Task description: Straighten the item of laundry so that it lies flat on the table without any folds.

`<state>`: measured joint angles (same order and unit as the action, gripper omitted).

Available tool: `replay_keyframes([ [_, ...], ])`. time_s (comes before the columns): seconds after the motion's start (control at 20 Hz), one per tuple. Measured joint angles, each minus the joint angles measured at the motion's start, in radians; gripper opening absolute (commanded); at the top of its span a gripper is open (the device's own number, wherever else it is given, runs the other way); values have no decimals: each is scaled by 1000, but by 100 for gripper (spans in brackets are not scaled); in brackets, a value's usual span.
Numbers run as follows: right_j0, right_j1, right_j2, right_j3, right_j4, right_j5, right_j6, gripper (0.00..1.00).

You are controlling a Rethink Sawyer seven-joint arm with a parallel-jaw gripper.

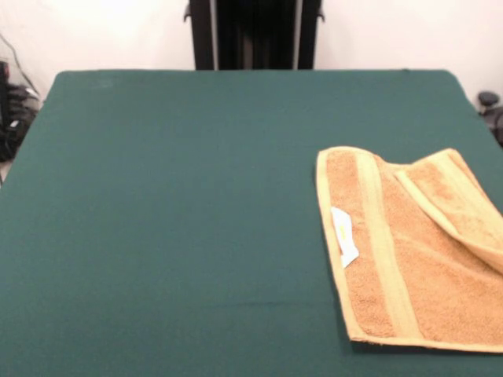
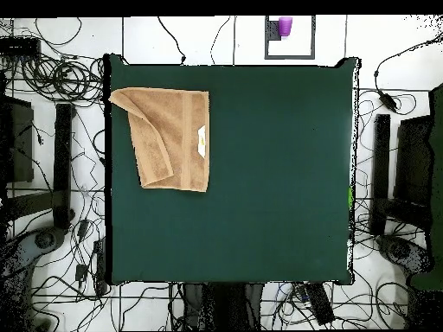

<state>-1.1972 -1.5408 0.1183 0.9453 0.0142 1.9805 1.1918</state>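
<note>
The orange-tan towel [image 1: 416,251] lies on the dark green table [image 1: 173,204] at the right side in the front view, running past the picture's right edge. Its far right part is folded over onto itself. A paler band runs along its length and a small white label [image 1: 343,236] lies near its left hem. In the overhead view the towel [image 2: 169,138] sits at the table's [image 2: 277,190] upper left, with its left side folded over in a diagonal flap. The gripper shows in neither view.
The robot's black pedestal [image 1: 253,33] stands at the table's far side. Cables [image 2: 60,78] and dark stands [image 2: 52,173] lie on the floor around the table. A purple cup [image 2: 285,26] sits beyond the table's far edge in the overhead view.
</note>
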Motion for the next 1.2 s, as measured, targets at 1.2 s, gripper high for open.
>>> replay_keyframes([
  [1.2, -142, 150, 110, -59, -79, 2, -184, 100],
])
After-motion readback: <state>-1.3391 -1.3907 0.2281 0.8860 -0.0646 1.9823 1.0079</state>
